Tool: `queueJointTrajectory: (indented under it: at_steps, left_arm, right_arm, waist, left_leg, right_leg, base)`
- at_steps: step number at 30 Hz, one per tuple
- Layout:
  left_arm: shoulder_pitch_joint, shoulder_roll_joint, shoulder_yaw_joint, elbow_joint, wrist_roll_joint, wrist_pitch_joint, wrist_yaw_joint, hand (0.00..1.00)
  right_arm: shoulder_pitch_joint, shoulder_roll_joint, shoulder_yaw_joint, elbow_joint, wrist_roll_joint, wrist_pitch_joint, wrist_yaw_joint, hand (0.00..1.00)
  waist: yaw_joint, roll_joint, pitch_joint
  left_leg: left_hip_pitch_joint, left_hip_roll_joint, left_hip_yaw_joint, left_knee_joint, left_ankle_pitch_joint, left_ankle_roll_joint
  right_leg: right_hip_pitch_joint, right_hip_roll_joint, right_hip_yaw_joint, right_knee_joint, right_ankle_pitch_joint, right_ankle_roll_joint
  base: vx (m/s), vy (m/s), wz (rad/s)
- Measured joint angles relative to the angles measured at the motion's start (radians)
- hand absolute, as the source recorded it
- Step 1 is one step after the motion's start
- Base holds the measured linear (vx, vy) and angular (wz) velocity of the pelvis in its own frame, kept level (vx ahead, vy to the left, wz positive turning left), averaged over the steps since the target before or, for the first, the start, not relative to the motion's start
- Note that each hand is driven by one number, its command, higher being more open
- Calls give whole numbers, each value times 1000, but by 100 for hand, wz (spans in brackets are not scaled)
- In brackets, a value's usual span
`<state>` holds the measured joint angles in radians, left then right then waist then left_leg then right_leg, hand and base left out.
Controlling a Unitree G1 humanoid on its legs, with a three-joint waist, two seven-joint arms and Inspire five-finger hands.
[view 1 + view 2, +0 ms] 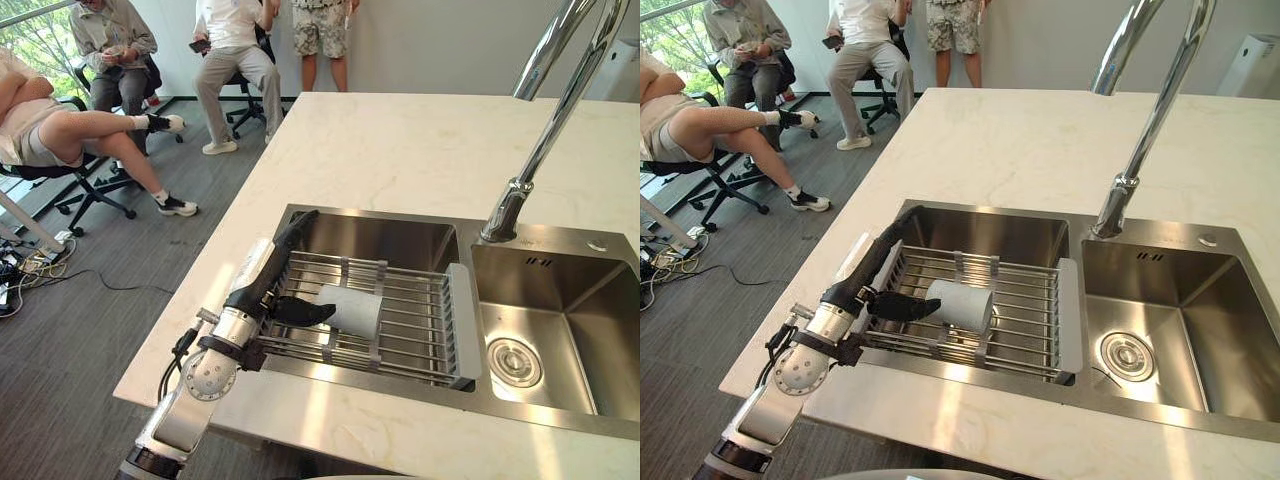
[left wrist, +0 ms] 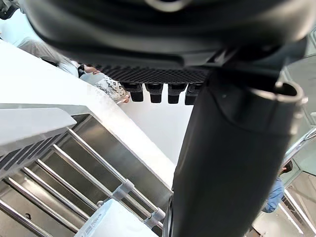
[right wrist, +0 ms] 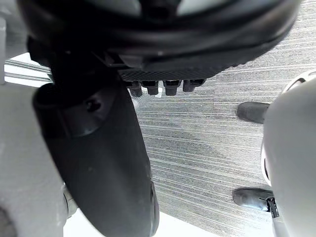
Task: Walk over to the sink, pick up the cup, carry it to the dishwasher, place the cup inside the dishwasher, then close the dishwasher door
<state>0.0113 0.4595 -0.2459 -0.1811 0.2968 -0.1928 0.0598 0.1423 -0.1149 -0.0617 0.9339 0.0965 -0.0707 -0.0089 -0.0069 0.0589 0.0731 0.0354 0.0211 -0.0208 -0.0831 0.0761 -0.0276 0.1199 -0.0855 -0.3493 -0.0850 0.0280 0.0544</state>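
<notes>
Left hand [image 1: 264,288], left eye view: fingers held straight and wide along the sink [image 1: 380,240] edge, thumb laid at the end of the white cup [image 1: 352,310], which is laid sideways on the wire rack [image 1: 425,325]. Left wrist view: cup seen just past the thumb. Right wrist view: right hand [image 3: 98,148] held straight-fingered, empty, over grey floor [image 3: 207,148].

View along the left hand [image 2: 163,29]: the fingers [image 2: 153,92] reached straight out in a row, and the thumb [image 2: 232,163] stood apart from them, holding nothing. Beyond them the wire rack [image 2: 123,189] lay inside the steel sink [image 2: 133,153], bordered by the pale countertop [image 2: 44,84]. The white cup [image 2: 111,222] lay on the rack just beside the thumb; contact could not be judged.
</notes>
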Motion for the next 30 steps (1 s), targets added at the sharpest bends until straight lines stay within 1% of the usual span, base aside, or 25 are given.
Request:
queueJointTrajectory:
  at_steps: [5, 10, 15, 22, 30]
  left_arm:
    - [-14, 20, -1, 4, 40, 0, 0, 100]
    - [-44, 41, -5, 61, 89, 2, 0, 100]
    - [-46, 74, -48, 71, 134, 5, 0, 100]
    - [-66, 88, -79, 81, 178, 5, 0, 100]
    - [-69, 93, -91, 82, 196, 4, -1, 100]
  right_arm:
    - [-1, 0, 0, 3, 0, 1, 2, 100]
    - [-1, 1, 0, 3, 0, 1, 2, 100]
    - [-3, 1, 1, 5, 0, 1, 2, 100]
    - [-4, 1, 1, 6, 0, 0, 2, 100]
    - [-14, 1, 10, 6, 0, 0, 1, 100]
  waist:
    - [-8, -1, 0]
    - [-10, -1, 0]
    - [-12, -2, 1]
    - [-16, -3, 2]
    - [-34, -5, 3]
  left_leg:
    - [0, -1, -5, -2, 3, 0]
    - [-1, -1, -6, -3, 3, 0]
    - [-2, -1, -7, -3, 3, 0]
    - [-4, -1, -7, -3, 3, 0]
    - [-9, -2, -8, -3, 3, 0]
  right_leg:
    - [0, 0, -5, 0, 0, 0]
    - [0, 0, -6, 0, 0, 0]
    - [-1, -1, -7, -1, 0, 0]
    - [-2, -1, -7, -1, 0, 1]
    - [-8, -1, -7, -1, -1, 1]
  base:
    - [-10, -3, 2]
    - [0, 0, 0]
    - [0, 0, 0]
    - [0, 0, 0]
    - [0, 0, 0]
